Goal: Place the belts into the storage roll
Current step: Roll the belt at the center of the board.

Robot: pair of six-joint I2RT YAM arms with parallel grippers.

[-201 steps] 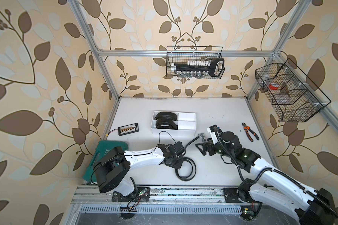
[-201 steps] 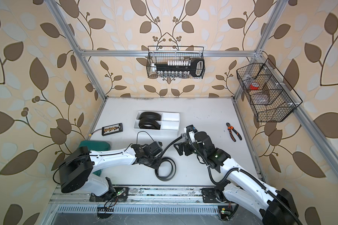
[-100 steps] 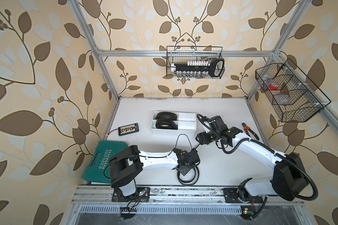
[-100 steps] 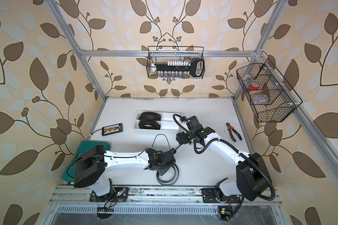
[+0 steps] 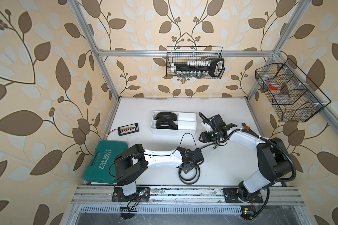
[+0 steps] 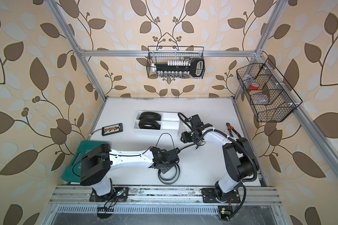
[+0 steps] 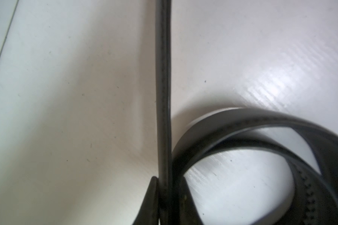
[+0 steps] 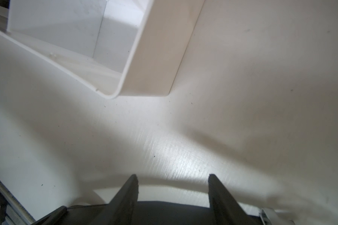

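Tallying belts against compartments, judged from the layout alone.

- Storage roll (image 5: pixel 176 131) sits toward the rear middle of the surface (image 5: pixel 222 167). Both top views show four compartments.
- Done: two coiled belts are in it, one in the rear compartment (image 5: pixel 166 116) and one in the front compartment (image 5: pixel 165 125), both on the left arm's side. Each sits as a tight ring inside the walls.
- Free: the two compartments on the right arm's side show bare white floor.
- Left to do: the third belt (image 5: pixel 189 176) lies on the surface near the front rail, well apart from the storage roll. It is only loosely looped, not a tight ring.
- Left tool (image 5: pixel 186 169) is closed narrow on that third belt. The left wrist view shows the strap (image 7: pixel 163 97) standing on edge, pinched between the jaws, with the loose loop curling beside it.
- A straight run of strap leads from there toward the right arm; its end looks like a small buckle (image 5: pixel 214 147), too small to be sure.
- Right tool (image 8: pixel 173 187) is part-open with the end of that strap right at its jaws. It hangs low by the strap's end, just beside the storage roll's near corner (image 8: pixel 113 93).

Estimate: two of three stowed. Remaining work is tightening the coil, carrying it over and seating it in a free compartment.
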